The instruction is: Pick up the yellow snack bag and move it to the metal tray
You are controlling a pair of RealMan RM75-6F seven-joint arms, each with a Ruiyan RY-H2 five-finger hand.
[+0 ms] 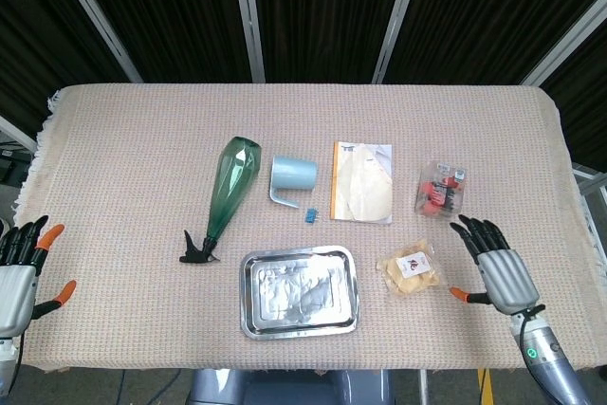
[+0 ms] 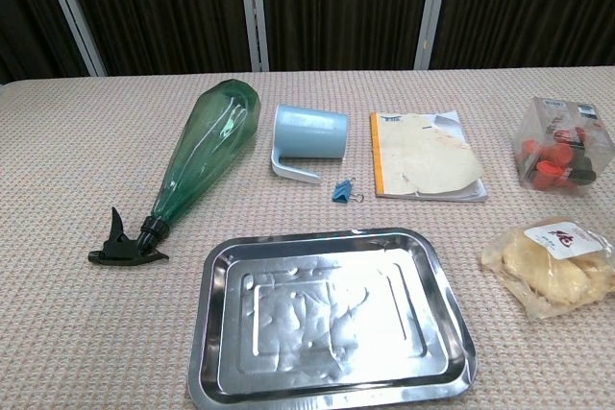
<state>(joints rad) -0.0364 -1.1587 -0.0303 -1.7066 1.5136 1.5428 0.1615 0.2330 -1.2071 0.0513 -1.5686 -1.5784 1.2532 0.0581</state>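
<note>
Yellow snack bag (image 1: 409,269): flat on counter, just right of metal tray (image 1: 300,321), untouched
metal tray: bare, ready to receive
right hand (image 1: 499,270): fingers spread, empty, right of tray, near bag for pickup
left hand (image 1: 17,277): fingers spread, empty, far left of tray, idle

A beige woven tablecloth (image 1: 142,139) lies under a green spray bottle (image 1: 230,185) with a black trigger, a pale blue mug (image 1: 293,174), a silver metal tray (image 1: 300,291) and a yellow snack bag (image 1: 410,268) with a white label.
</note>
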